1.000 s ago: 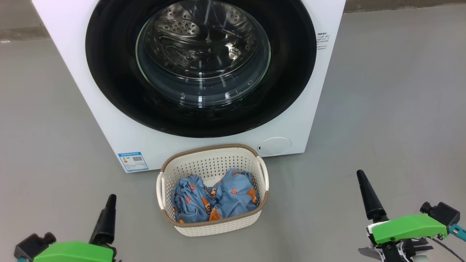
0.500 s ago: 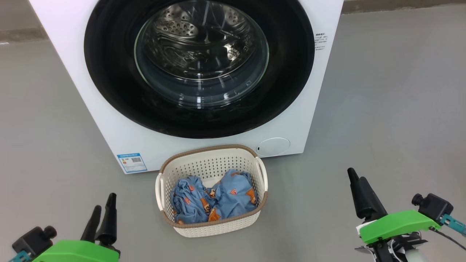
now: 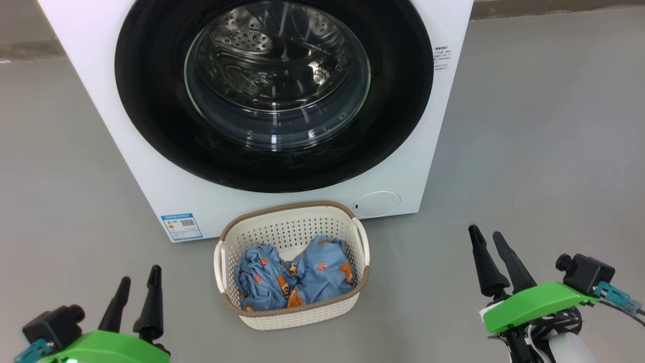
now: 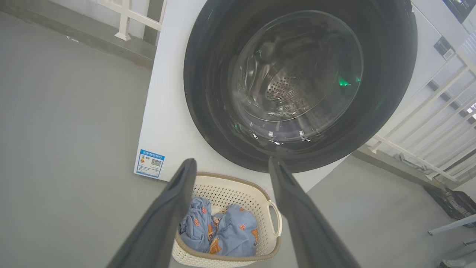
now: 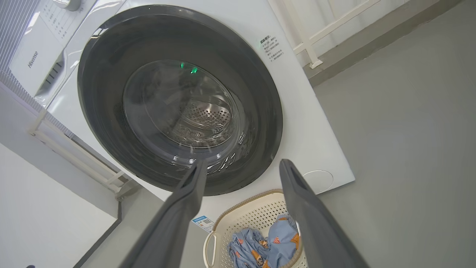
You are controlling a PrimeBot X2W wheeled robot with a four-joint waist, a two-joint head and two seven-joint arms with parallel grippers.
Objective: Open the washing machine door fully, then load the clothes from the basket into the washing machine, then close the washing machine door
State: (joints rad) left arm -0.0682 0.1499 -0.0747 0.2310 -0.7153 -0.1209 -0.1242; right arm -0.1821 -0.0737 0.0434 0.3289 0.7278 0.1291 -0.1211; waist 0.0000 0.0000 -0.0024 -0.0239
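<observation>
The washing machine [image 3: 166, 201] is a white front-loader at the top of the head view. The washing machine door [image 3: 151, 126] has a glossy black rim and a clear glass centre, and it sits flat against the machine's front, with the steel drum visible through the glass. On the floor just in front stands the basket [image 3: 287, 207], cream with a brown rim, holding light-blue clothes [image 3: 312, 275]. My left gripper [image 3: 140, 276] is open, low and left of the basket. My right gripper [image 3: 485, 233] is open to the basket's right. Both are empty and point toward the door [image 4: 208, 111] [image 5: 100, 123].
Grey floor [image 3: 544, 151] spreads on both sides of the machine. A blue label [image 3: 181, 226] and a round white flap [image 3: 377, 203] mark its lower front. White railings [image 4: 420, 123] [image 5: 85, 163] run behind the machine. Dark gear [image 4: 450, 201] lies on the floor far off.
Both grippers have turned so that two fingers show on each. The right gripper has moved left and a little up. The head view has shifted slightly; door, basket and clothes are unmoved.
</observation>
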